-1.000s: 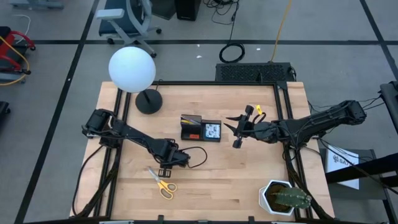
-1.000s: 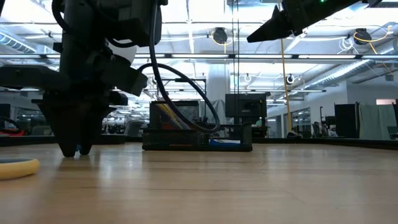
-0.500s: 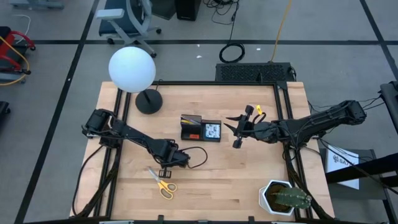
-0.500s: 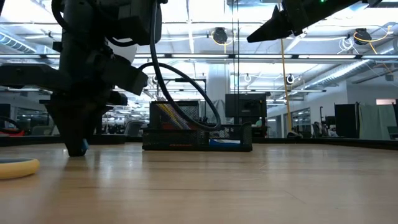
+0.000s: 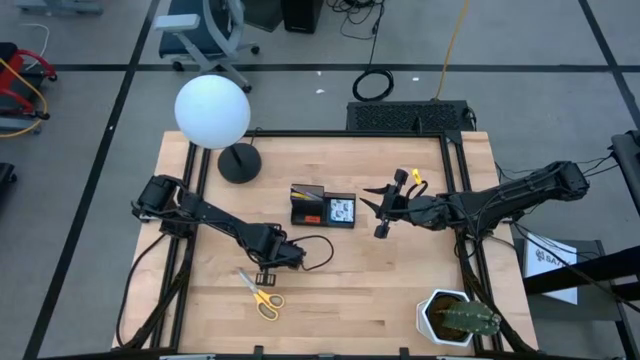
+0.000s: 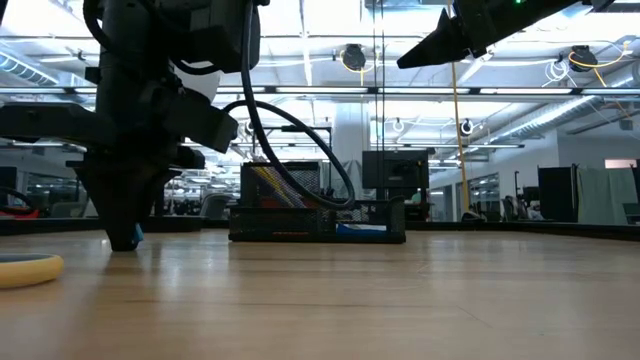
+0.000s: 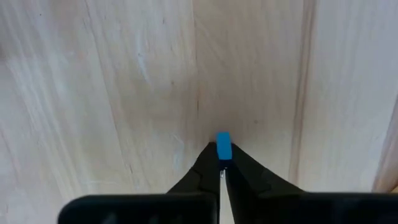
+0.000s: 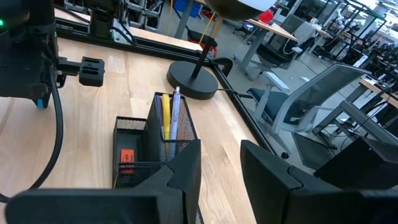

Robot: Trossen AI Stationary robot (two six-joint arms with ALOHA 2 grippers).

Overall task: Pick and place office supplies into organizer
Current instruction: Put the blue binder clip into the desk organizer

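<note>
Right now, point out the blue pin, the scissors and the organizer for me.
blue pin [image 7: 223, 146], left wrist view, its exposed end.
scissors [image 5: 266, 299], high view, yellow handle.
organizer [image 5: 307, 211], high view, taller section's wall.

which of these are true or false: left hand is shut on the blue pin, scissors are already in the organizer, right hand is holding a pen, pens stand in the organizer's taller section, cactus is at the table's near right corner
1. The left hand is shut on the blue pin. True; its fingertips pinch it at the table top.
2. The scissors are in the organizer. False; they lie on the table near the left hand.
3. The right hand holds a pen. False; it is open and empty, raised beside the organizer.
4. Pens stand in the organizer's taller section. True.
5. The cactus sits at the table's near right corner. True.
</note>
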